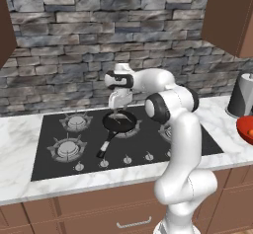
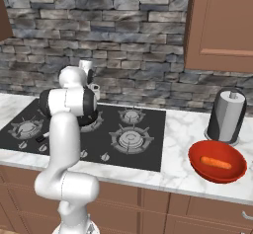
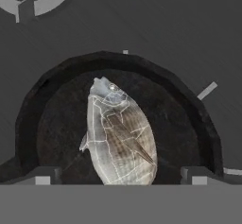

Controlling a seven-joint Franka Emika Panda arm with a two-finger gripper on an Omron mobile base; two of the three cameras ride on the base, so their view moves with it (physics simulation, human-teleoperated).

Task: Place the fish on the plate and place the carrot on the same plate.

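The fish (image 3: pixel 120 138), grey-brown with pale scale lines, lies in a black frying pan (image 3: pixel 56 119) on the stove. My gripper (image 3: pixel 118 178) hangs just above it, open, with one fingertip on each side of the fish and nothing held. From the left base view the gripper (image 1: pixel 118 112) points down over the pan (image 1: pixel 123 124) on the middle burner. The orange carrot (image 2: pixel 216 162) lies in a red bowl (image 2: pixel 197 166) on the counter right of the stove. The plate is out of view.
The black stove top (image 1: pixel 148 146) has several burners and front knobs. The pan's handle (image 1: pixel 105 146) points toward the front left. A paper towel roll stands behind the red bowl. Wooden cabinets hang above at both sides.
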